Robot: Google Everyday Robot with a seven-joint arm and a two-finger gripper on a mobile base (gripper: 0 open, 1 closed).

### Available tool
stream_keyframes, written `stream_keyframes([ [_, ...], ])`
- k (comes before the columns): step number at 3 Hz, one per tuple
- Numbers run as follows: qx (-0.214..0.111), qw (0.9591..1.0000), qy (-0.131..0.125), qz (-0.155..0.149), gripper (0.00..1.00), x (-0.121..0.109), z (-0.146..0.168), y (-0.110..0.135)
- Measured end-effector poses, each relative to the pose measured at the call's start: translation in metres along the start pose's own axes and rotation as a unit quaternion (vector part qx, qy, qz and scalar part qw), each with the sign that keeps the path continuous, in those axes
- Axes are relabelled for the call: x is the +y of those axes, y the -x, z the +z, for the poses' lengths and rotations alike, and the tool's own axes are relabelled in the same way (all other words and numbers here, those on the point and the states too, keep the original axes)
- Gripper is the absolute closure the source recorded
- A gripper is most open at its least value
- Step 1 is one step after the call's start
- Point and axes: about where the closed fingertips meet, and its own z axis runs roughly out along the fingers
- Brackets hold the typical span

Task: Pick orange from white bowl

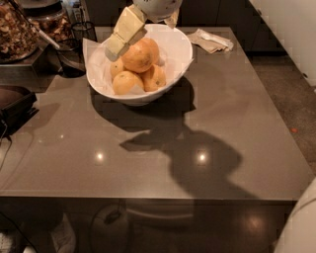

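A grey table (232, 113) is seen from above, with a large white bowl (180, 52) at its far side. The robot's tool (126, 32), a pale yellow block hanging from a rounded white arm housing (157, 6), slants down over the far left part of the bowl. The orange (140, 54), the largest and deepest-coloured fruit, lies just below and to the right of the tool's lower end, at the top of the pile. The tool appears to touch the orange's upper left side, though contact is not certain. The tool is released, not clenched or gripping the fruit.

Three smaller, yellower fruits lie under the orange. One (126, 81) is directly beneath the tool's tip, one (154, 76) is lower and to the right, and one (117, 66) is tucked close below the tip. White paper lining (96, 59) sticks out of the bowl to the left of the tool. A crumpled napkin (211, 40) rests on the table well to the tool's right. The arm's dark shadow (197, 158) spreads across the table nearer the camera.

As a judgement, the task seems to be in its middle. The tool has reached the orange, but the orange rests on the other fruits inside the bowl, so it is not yet lifted out. A firm grip and the lift clear of the rim appear to remain.
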Motion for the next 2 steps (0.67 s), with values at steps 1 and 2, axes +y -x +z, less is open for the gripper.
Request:
stream_keyframes([
  [1,-0.015,0.9996,0.013,0.018,0.0,-0.001,0.009,0.008],
  [2,-0.016,0.9991,0.018,0.033,0.0,-0.009,0.021,0.018],
])
